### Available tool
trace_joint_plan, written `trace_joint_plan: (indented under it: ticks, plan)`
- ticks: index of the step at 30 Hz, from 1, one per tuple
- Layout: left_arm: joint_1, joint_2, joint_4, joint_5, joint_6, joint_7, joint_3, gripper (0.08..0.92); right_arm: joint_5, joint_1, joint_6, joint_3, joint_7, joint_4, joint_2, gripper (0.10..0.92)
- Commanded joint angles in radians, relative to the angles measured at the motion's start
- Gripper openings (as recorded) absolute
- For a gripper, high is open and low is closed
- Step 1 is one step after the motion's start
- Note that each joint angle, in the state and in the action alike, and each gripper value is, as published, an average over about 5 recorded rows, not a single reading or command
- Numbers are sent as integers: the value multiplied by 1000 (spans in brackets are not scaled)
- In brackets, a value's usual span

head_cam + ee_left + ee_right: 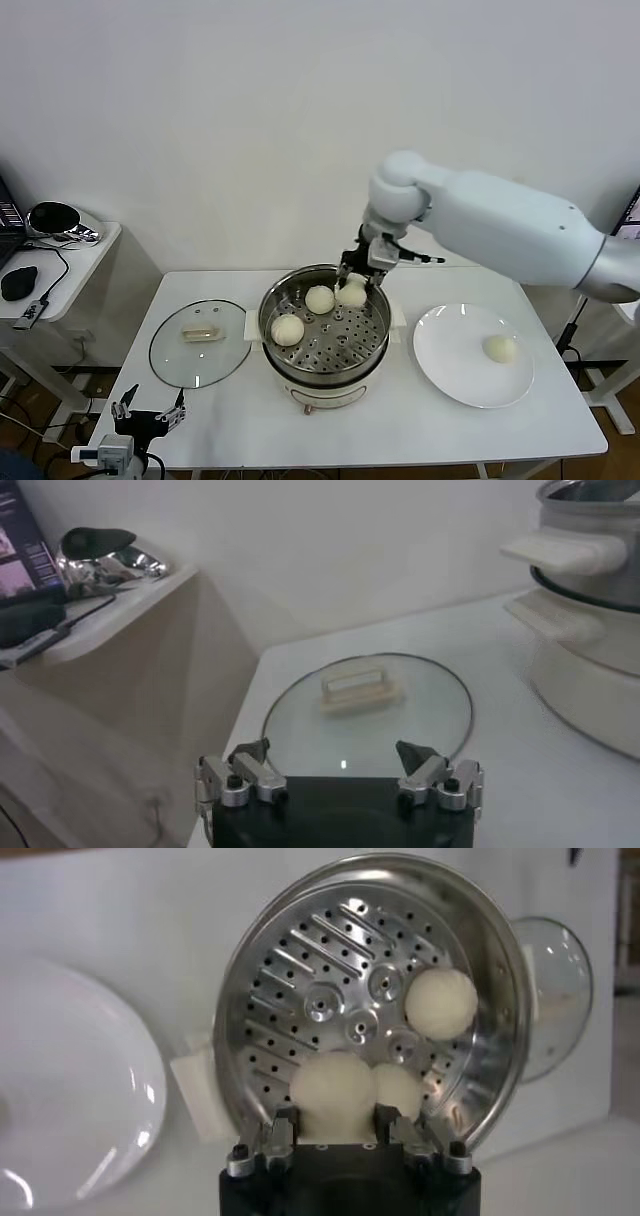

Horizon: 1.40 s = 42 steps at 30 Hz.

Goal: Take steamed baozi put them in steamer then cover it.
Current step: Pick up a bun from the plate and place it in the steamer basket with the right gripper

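Note:
The steamer [330, 385] stands mid-table with two steamed baozi [319, 299] [287, 329] on its perforated tray [300, 978]. My right gripper [355, 283] hangs over the steamer's back right part, shut on a third baozi [351, 292]. The wrist view shows that bun [332, 1093] squeezed between the fingers, just above the tray. Beside it lie the other two baozi [400, 1088] [441, 1003]. One more baozi [499, 348] rests on the white plate [460, 375]. The cover [190, 365] lies flat left of the steamer. My left gripper [150, 412] waits open near the table's front left corner, empty.
A side table [85, 255] with a mouse and a shiny object stands to the left. In the left wrist view the cover [400, 720] lies just ahead of the left gripper [338, 760], with the steamer's white handle [565, 552] beyond.

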Motion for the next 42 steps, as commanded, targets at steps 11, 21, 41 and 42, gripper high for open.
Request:
trace_joint_plan:
  ticks: [11,21,41,42]
  plan:
    - [2,9,-6,-4,0,-2,-10,823,-76,-93,63,-62,17,38,127,475]
    - [6,5,-6,-5,0,-3,-10,823,-85,-131,53,-65,14,30,131,475]
    - [2,1,5,-2,0,-3,-3,823,-79,-147,26,-69,21,38,96,516]
    - [2,1,5,-2,0,-3,-3,823,-76,-144,25,-68,24,39,94,538]
